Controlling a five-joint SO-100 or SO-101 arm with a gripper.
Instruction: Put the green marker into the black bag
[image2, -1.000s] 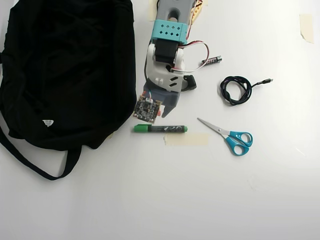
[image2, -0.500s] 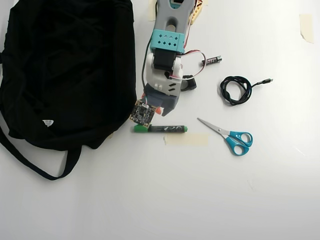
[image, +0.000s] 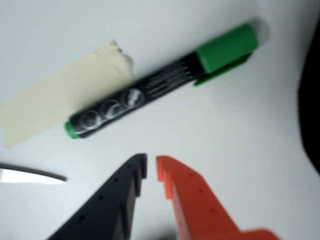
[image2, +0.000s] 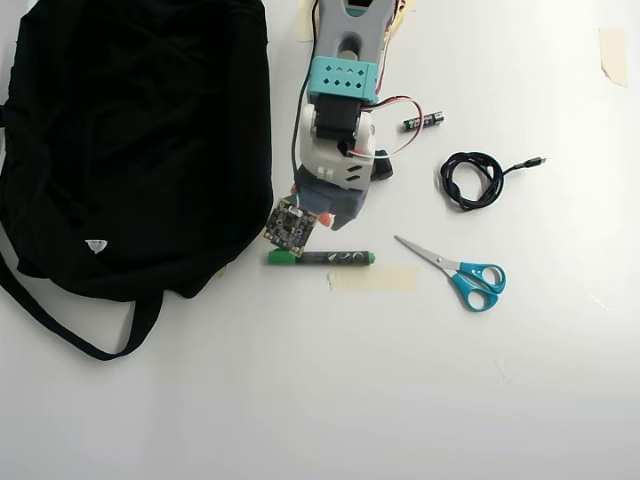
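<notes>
Hovering just short of the marker (image: 162, 80), my claw (image: 151, 167) has its black and orange fingers nearly together, only a thin slit between the tips, and nothing held. The marker lies flat on the table (image2: 400, 400), untouched, just ahead of my fingertips in the wrist view.

What matters for the next move is its long axis. In the wrist view it runs slantwise across my front, green cap up to the right, small green end down to the left, so it lies broadside to me and not end-on. My fingers open left and right in that same view, which I judge to be close to along the barrel, not across it. To pinch it I would have to spread the fingers and turn the wrist, or come down so one finger lands on each long side.

Touching the marker's far side sits a strip of tape (image: 65, 95), partly under the barrel's left end. At my left edge a scissors (image2: 455, 270) blade tip shows, near but clear of the marker.

Off to my right in the wrist view a dark edge marks the bag (image2: 130, 140). From overhead it fills the left of the table, close to the marker's cap end, so I judge the carry to be short.
</notes>
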